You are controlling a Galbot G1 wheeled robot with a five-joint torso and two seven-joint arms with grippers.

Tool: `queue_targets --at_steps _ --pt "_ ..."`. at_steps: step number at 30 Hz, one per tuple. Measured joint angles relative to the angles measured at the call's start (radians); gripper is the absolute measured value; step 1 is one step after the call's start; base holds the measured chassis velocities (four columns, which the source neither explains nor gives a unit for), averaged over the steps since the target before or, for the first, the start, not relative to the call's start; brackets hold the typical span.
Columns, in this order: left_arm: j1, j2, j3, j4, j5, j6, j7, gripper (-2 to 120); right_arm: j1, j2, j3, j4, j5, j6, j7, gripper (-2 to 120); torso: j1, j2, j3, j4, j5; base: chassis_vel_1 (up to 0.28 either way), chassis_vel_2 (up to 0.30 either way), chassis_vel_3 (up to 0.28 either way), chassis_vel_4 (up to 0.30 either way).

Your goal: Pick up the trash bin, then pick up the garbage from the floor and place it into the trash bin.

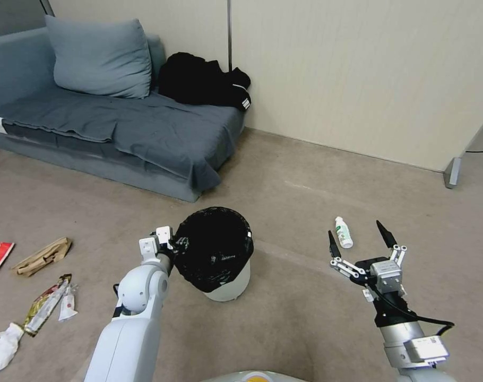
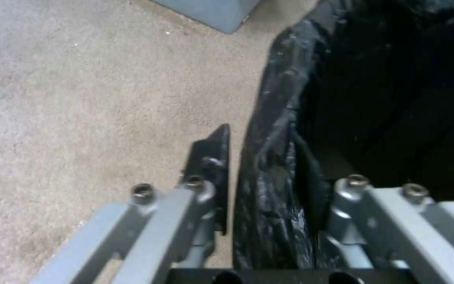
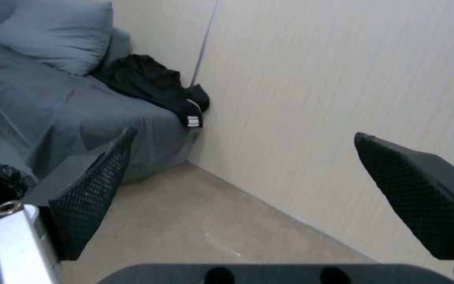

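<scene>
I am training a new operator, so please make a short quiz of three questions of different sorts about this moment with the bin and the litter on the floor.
1. True or false: the left gripper has one finger outside and one inside the rim of the trash bin.
2. Multiple choice: the right gripper is (a) shut on a bottle, (b) open and holding nothing, (c) inside the bin.
3. Short answer: which piece of garbage lies nearest the right gripper?

Key
1. True; the bag-lined rim passes between the fingers in the left wrist view.
2. b; its jaws are spread wide above the floor.
3. The small white bottle, on the carpet just beyond it.
</scene>
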State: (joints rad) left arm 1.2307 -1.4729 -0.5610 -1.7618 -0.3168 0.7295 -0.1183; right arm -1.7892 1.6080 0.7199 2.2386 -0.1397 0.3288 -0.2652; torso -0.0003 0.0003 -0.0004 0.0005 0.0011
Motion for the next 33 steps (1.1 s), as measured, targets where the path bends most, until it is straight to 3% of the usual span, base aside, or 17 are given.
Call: queue_targets --at_steps 6,13,18,21,28,33 --pt "0.018 -0.008 -0.001 0.000 -0.001 -0.001 0.000 11 0.000 0.000 -0.026 0.003 -0.009 0.013 0.056 100 0.000 0.000 0.000 -0.0002 0.0001 0.000 0.000 0.000 0.000" --pt "0.048 -0.024 0.000 -0.001 -0.002 -0.002 0.000 11 -0.001 0.000 -0.066 0.023 0.028 0.009 0.112 100 0.000 0.000 0.000 -0.0001 0.0003 0.000 0.000 0.000 0.000" --pt "0.086 -0.027 0.008 -0.047 -0.002 -0.001 -0.010 10 0.000 0.000 -0.064 0.028 0.034 0.008 0.135 100 0.000 0.000 0.000 -0.0002 -0.0013 0.000 0.000 0.000 0.000" --pt "0.119 -0.030 0.014 -0.102 -0.026 -0.001 -0.050 8 0.001 0.000 -0.072 0.032 0.030 -0.002 0.154 100 0.000 0.000 0.001 -0.0004 -0.0023 0.000 0.000 0.000 0.000" --pt "0.175 -0.029 0.023 -0.234 -0.058 0.017 -0.076 1 0.010 0.000 -0.088 0.034 0.026 -0.009 0.166 100 0.000 -0.001 0.001 -0.0018 -0.0041 0.000 0.000 0.000 0.000" --pt "0.203 -0.022 0.021 -0.324 -0.069 0.019 -0.082 1 0.019 0.000 -0.095 0.030 0.017 -0.006 0.187 100 0.000 -0.001 0.001 -0.0011 -0.0022 0.000 0.000 0.000 0.000"
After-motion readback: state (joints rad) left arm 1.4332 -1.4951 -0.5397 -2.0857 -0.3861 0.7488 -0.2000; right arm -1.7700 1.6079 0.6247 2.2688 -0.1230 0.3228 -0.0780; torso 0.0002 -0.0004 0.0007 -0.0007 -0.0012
